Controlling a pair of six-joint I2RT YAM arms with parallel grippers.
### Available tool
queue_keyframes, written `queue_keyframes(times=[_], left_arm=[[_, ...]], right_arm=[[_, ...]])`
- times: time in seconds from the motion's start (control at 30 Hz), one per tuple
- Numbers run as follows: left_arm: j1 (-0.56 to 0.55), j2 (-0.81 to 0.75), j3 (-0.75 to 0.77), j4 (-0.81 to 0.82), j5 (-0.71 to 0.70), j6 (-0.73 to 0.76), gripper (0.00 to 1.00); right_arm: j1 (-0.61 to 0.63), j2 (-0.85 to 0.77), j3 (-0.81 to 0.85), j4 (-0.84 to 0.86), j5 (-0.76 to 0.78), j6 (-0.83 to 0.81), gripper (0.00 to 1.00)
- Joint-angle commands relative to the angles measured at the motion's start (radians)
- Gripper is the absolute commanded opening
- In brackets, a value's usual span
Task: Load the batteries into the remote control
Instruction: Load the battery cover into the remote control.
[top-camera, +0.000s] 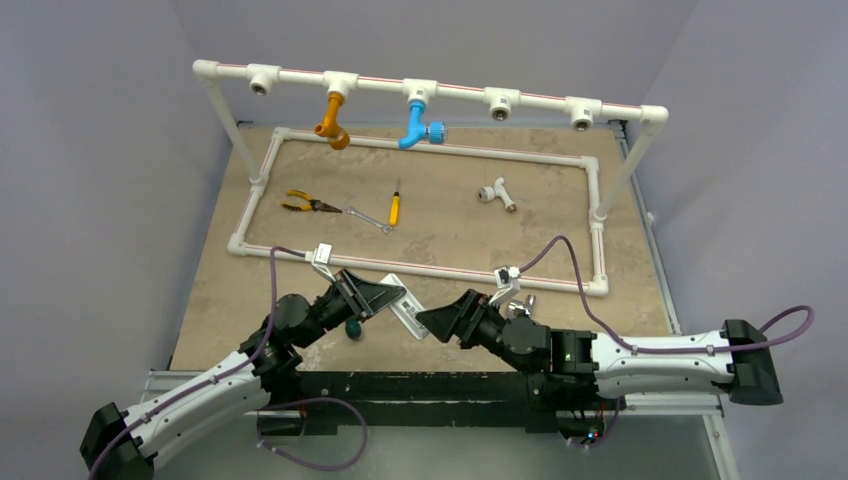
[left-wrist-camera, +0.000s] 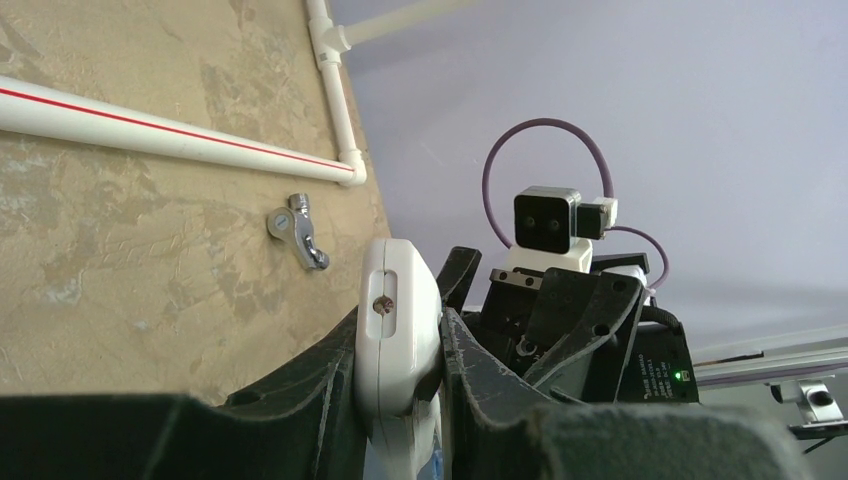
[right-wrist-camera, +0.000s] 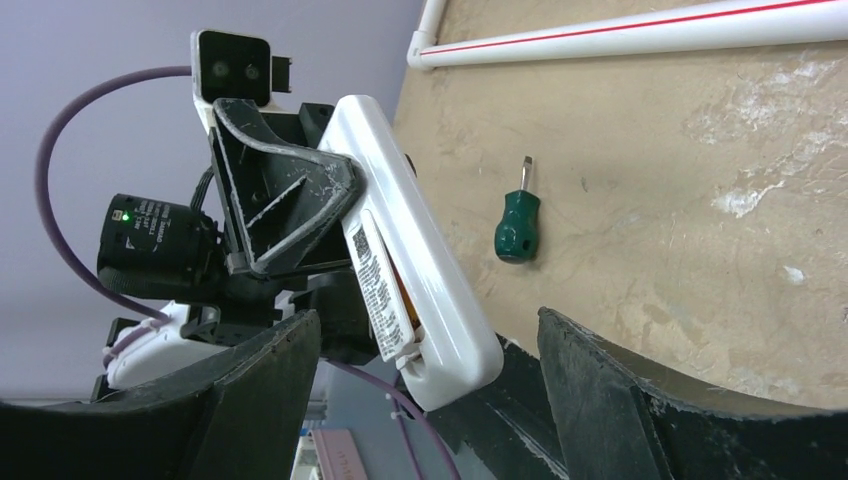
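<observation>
The white remote control (top-camera: 405, 308) is held off the table, clamped edge-on between the fingers of my left gripper (top-camera: 378, 297). In the left wrist view, the gripper (left-wrist-camera: 400, 335) is shut on the remote (left-wrist-camera: 398, 300). My right gripper (top-camera: 438, 320) is open, its jaws wide on either side of the remote's free end (right-wrist-camera: 445, 330) without touching it. The remote's back carries a labelled cover, and a thin orange sliver of a battery (right-wrist-camera: 403, 296) shows beside it in the bay. No loose battery is in view.
A green stubby screwdriver (top-camera: 352, 327) lies just below the left gripper. A chrome tap piece (top-camera: 520, 300) lies by the right wrist. Inside the white pipe frame (top-camera: 430, 268) lie pliers (top-camera: 300, 203), a wrench (top-camera: 368, 216), a yellow-handled screwdriver (top-camera: 394, 208) and a white pipe fitting (top-camera: 497, 192).
</observation>
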Motion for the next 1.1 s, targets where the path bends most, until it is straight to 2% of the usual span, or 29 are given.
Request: queue_keyframes(times=[0.0, 0.57, 0.77, 0.9, 1.0, 1.07], left_arm=[[0.002, -0.007, 0.043, 0.08, 0.013, -0.011, 0.0], [0.002, -0.013, 0.041, 0.079, 0.011, -0.011, 0.0], [0.001, -0.009, 0.043, 0.083, 0.013, -0.01, 0.0], [0.001, -0.011, 0.044, 0.084, 0.015, -0.009, 0.0], [0.002, -0.016, 0.044, 0.08, 0.013, -0.009, 0.0], [0.001, -0.017, 0.043, 0.08, 0.012, -0.009, 0.0]], right_arm=[[0.003, 0.008, -0.017, 0.075, 0.001, 0.028, 0.76], [0.002, 0.044, -0.023, 0.093, -0.022, 0.031, 0.6], [0.001, 0.063, -0.025, 0.095, -0.029, 0.038, 0.44], [0.001, 0.066, -0.03, 0.096, -0.024, 0.041, 0.29], [0.001, 0.064, -0.03, 0.099, -0.02, 0.039, 0.25], [0.001, 0.059, -0.036, 0.107, -0.018, 0.034, 0.27]])
